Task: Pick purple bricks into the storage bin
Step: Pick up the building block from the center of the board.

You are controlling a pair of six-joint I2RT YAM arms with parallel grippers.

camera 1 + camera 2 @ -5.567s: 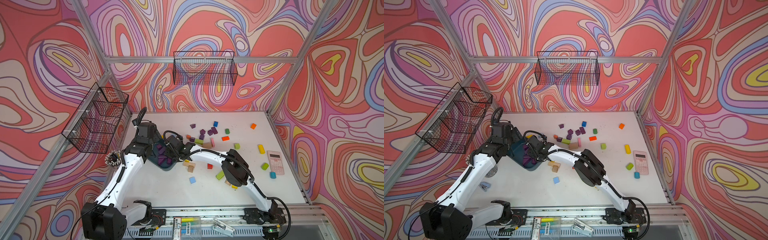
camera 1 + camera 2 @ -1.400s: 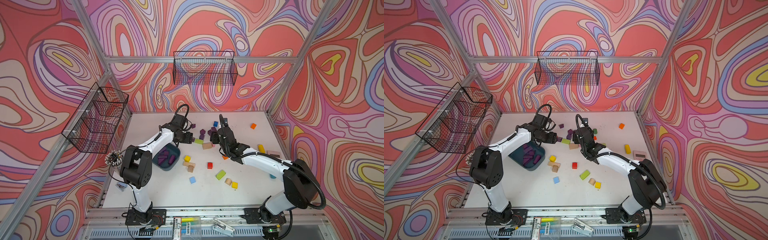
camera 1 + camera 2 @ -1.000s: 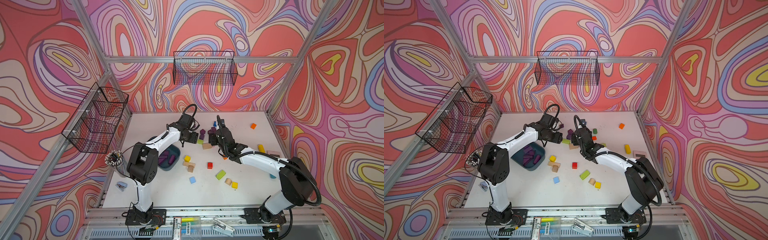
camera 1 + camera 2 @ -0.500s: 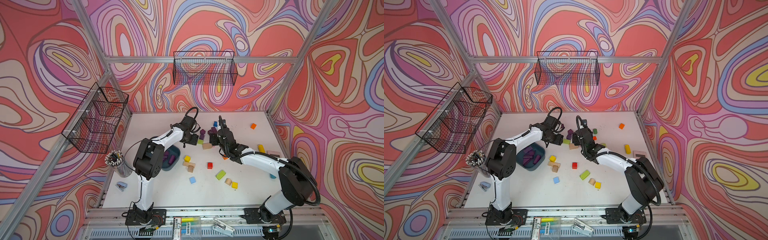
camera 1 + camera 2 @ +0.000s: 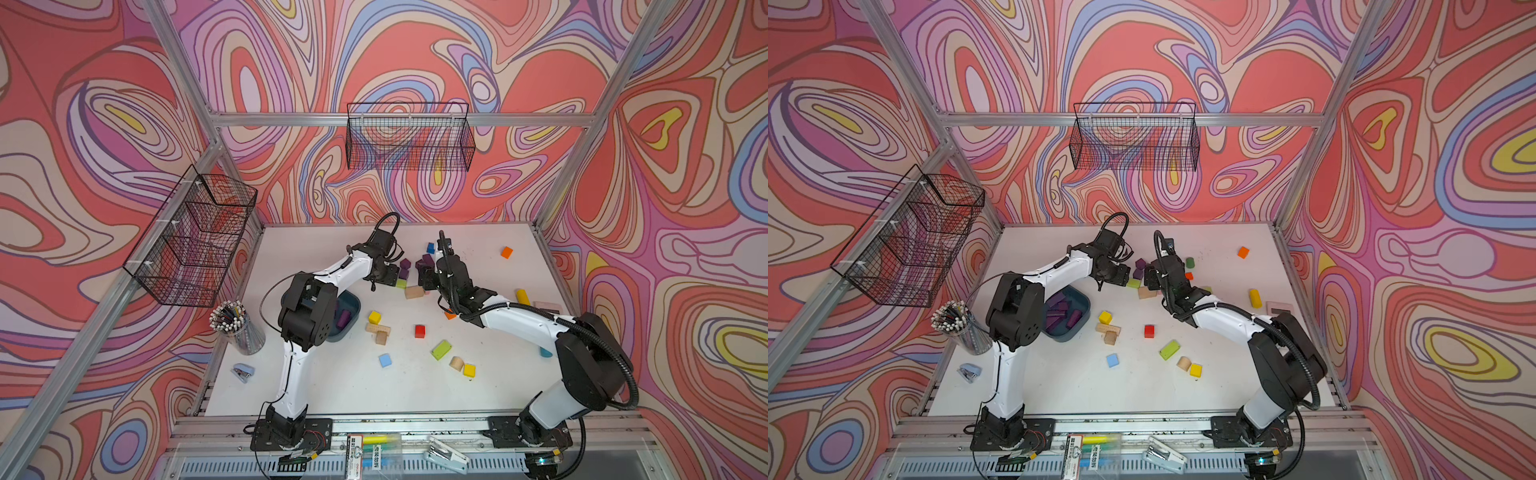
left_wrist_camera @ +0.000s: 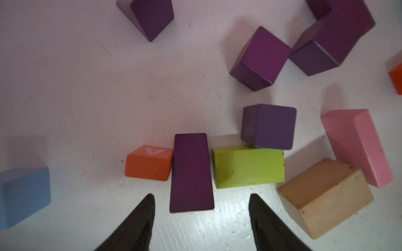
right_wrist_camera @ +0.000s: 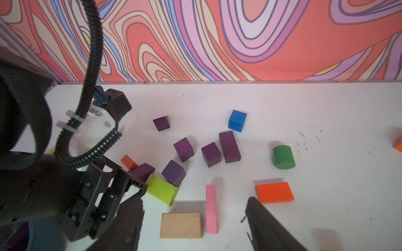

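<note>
The left gripper (image 6: 201, 196) hangs low over a cluster of blocks near the middle of the worktop's (image 6: 87, 97) far edge, jaws spread and empty. Its black fingers (image 6: 139, 219) stand either side of the near end of a flat purple brick (image 6: 191, 171), a gap on each side, touching nothing. That brick lies between an orange block (image 6: 149, 164) marked A and a lime block (image 6: 248, 168), close against both. A purple cube (image 6: 268, 127) leans tilted on the lime block's far side.

Further toward the far edge lie four more loose ones: a purple wedge (image 7: 161, 123) alone, a second cube (image 7: 183, 150), and a third cube (image 7: 211, 154) touching a long purple brick (image 7: 229, 146).

The right gripper (image 7: 194, 201) hovers at the right of the same cluster, jaws wide apart, holding nothing. On the worktop under it a pink slab (image 7: 211, 208) lies just beside a tan block (image 7: 181, 225). In both top views the two grippers face each other across the cluster.

The bin (image 5: 1084, 305) sits near the worktop's left edge, about halfway along it, apart from the cluster and partly hidden by the left arm's (image 5: 1017, 311) elbow. Several purple bricks (image 5: 1059, 311) lie inside it
</note>
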